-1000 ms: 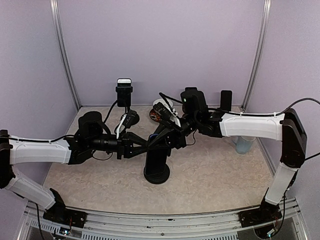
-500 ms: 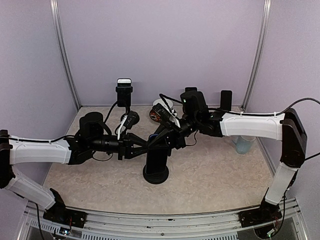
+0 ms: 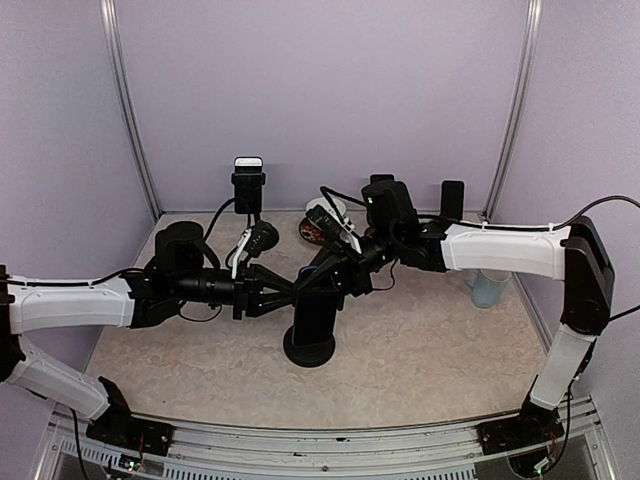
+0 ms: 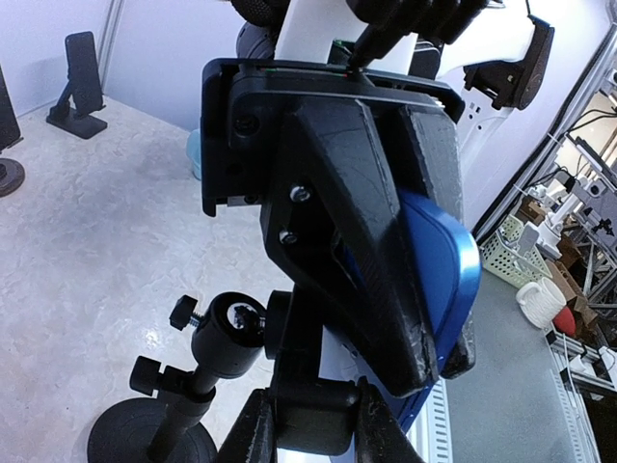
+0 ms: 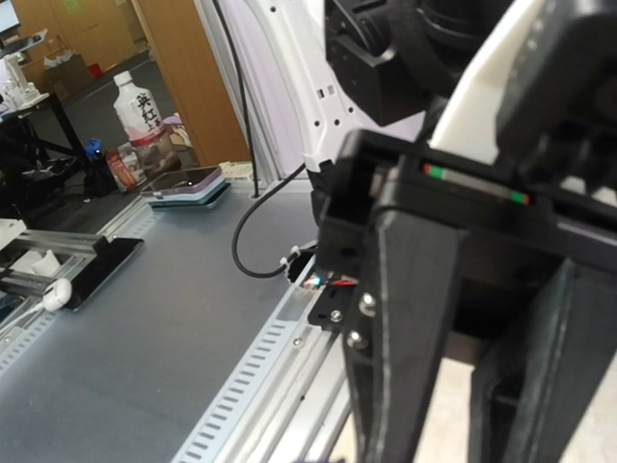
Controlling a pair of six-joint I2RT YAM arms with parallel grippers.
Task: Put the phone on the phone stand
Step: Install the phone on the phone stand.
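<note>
The black phone stand (image 3: 309, 347) stands mid-table on a round base; its ball joint (image 4: 228, 331) and base show in the left wrist view. My left gripper (image 3: 282, 293) reaches in from the left and is shut on the stand's black holder block (image 4: 308, 417), one finger on each side. My right gripper (image 3: 332, 281) comes from the right and is shut on the blue phone (image 4: 446, 262), holding it upright right against the holder's top. The right wrist view shows mainly the left gripper's black body (image 5: 405, 289); its own fingers are hidden.
A second stand with a phone (image 3: 248, 181) is at the back left, and a small dark stand (image 3: 452, 200) at the back right. A bowl (image 3: 318, 224) sits behind the arms. A pale blue cup (image 3: 488, 288) stands at the right wall.
The stand's base has shifted slightly to the left; both grippers have hardly moved. Both grips are unchanged.
</note>
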